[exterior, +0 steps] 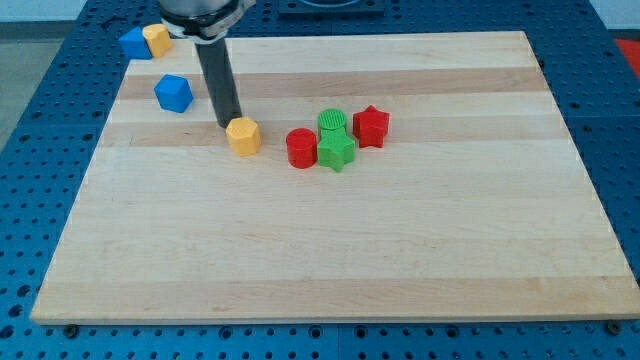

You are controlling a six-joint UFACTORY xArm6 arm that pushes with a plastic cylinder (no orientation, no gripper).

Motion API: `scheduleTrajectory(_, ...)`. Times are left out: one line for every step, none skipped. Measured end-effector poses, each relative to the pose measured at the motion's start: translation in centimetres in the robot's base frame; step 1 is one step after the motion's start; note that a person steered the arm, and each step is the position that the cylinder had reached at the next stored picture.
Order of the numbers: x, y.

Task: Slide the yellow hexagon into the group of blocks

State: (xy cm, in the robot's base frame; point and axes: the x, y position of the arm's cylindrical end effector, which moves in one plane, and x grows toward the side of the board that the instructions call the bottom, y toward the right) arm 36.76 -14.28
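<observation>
My tip [228, 124] touching yellow hexagon [243, 135], view's left.

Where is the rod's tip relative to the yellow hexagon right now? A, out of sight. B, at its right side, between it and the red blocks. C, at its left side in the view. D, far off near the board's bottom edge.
C: my tip sits right at the view's left edge of the yellow hexagon, on the side away from the red cylinder.

Bare desk [330, 260] is lying open toward the near edge, while the red cylinder [301, 148], green star [337, 152], green cylinder [333, 122] and red star [371, 126] are crowding the middle just beyond the yellow hexagon [243, 135].
</observation>
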Motion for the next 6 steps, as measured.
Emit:
scheduleTrajectory(1.2,-0.5)
scheduleTrajectory(2.8,-0.2)
scheduleTrajectory(2.5,2.5)
scheduleTrajectory(1.6,5.2)
scheduleTrajectory(1.5,5.4)
scheduleTrajectory(1.5,0.3)
